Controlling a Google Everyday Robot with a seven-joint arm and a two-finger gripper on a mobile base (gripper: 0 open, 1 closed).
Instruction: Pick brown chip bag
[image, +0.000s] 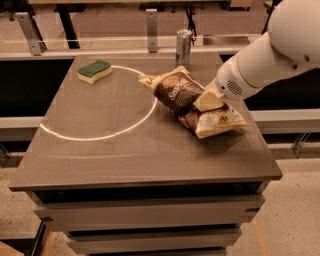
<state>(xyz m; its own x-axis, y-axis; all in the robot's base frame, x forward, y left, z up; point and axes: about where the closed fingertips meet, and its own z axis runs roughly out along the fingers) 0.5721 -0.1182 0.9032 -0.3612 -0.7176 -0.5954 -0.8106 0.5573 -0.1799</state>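
Note:
The brown chip bag (177, 95) lies at the right of the grey table (115, 150), its dark front with cream script facing up and its white printed panel (220, 122) at the right end. My gripper (210, 106) comes in from the right on the white arm (265, 55) and is shut on the bag's right part. One cream finger (207, 101) lies across the top of the bag. The bag's right end is tilted up a little off the table, with a shadow under it.
A green-and-yellow sponge (94, 71) lies at the far left of the table. A slim silver can (183, 46) stands at the back edge, just behind the bag. A white circle line (100, 135) is marked on the tabletop. A rail runs behind the table.

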